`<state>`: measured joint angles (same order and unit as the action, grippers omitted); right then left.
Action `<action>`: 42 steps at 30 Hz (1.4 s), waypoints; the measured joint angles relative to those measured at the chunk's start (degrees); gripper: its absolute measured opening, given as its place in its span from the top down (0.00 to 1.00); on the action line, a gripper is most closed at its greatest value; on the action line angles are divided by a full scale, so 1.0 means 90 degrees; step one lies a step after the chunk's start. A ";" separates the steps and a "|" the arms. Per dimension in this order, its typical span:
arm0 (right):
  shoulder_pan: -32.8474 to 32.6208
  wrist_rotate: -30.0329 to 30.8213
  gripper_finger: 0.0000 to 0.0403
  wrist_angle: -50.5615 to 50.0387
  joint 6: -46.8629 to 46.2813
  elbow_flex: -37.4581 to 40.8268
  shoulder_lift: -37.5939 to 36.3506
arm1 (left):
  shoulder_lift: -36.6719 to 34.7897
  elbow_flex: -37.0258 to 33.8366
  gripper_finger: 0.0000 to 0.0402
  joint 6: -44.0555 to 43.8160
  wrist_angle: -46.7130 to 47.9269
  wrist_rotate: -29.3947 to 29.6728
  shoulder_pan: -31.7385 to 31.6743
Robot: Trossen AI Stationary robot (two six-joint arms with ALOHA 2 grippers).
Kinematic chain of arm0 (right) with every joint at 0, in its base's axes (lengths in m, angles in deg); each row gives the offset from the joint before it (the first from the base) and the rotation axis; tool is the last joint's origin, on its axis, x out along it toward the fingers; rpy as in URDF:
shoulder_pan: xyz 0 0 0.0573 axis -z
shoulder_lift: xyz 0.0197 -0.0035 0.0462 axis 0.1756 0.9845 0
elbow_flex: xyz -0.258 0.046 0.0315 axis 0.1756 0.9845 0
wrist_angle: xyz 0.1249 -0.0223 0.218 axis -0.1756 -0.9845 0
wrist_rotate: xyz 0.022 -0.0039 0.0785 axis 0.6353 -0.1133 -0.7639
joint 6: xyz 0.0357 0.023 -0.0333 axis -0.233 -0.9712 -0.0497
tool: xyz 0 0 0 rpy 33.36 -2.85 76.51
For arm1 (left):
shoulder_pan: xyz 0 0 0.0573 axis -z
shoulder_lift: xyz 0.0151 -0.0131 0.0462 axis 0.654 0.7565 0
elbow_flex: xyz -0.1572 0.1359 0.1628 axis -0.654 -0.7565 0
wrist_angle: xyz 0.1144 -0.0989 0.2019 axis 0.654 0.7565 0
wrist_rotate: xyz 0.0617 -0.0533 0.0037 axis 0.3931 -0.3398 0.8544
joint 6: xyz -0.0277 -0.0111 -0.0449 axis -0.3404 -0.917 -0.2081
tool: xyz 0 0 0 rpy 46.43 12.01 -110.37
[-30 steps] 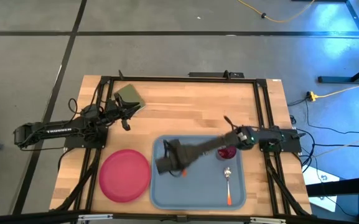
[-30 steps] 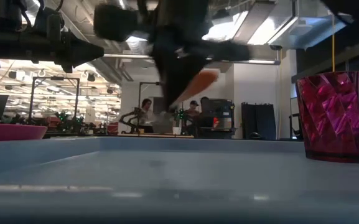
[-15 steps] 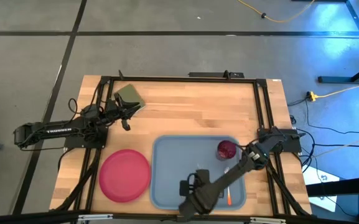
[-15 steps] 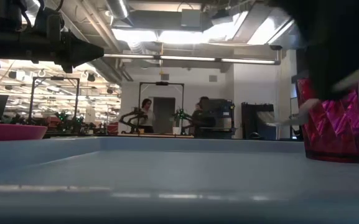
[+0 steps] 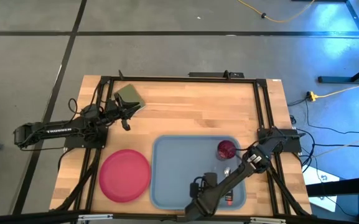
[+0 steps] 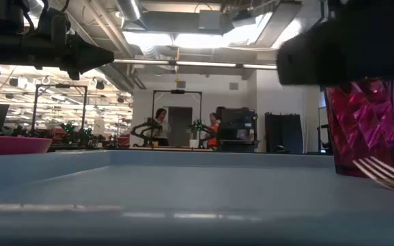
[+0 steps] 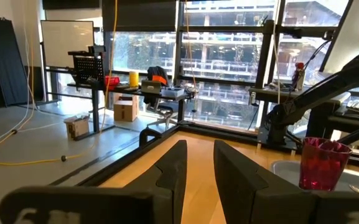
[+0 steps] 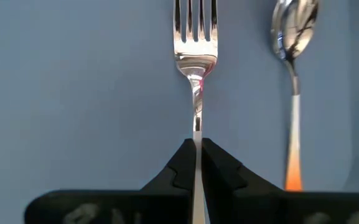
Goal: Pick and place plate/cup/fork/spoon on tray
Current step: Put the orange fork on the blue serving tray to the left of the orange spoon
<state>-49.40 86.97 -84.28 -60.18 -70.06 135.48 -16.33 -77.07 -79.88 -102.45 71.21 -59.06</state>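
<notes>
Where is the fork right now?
The fork is pinched in the right hand, low over the tray, beside the spoon.

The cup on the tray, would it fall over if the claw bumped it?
Maybe. The cup stands upright on the tray and looks taller than wide, with a narrower base, so a bump near its rim could tip it. Its faceted plastic looks light, so it might slide first. On its side, it would probably roll.

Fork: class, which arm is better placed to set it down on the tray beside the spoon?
The right arm. Its gripper is already shut on the fork, over the tray, with the spoon just beside it. The left gripper waits far off, over bare table near the olive pad.
</notes>
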 joint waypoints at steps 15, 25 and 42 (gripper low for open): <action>-0.0036 -0.0617 0.95 -0.0039 0.0061 0.0438 -0.0010 | 0.0001 0.0002 0.82 0.0000 -0.0001 0.0022 -0.0002; -0.0022 -0.0222 0.92 0.0021 0.0250 0.0615 -0.0027 | 0.0002 0.0002 0.82 0.0000 0.0000 0.0022 -0.0002; 0.0144 0.0023 0.91 0.0041 0.0420 0.0680 -0.0017 | 0.0002 0.0000 0.82 0.0002 -0.0002 0.0047 -0.0002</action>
<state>-48.11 87.18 -83.91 -56.39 -63.93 135.32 -16.32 -77.06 -79.86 -102.47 71.63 -59.08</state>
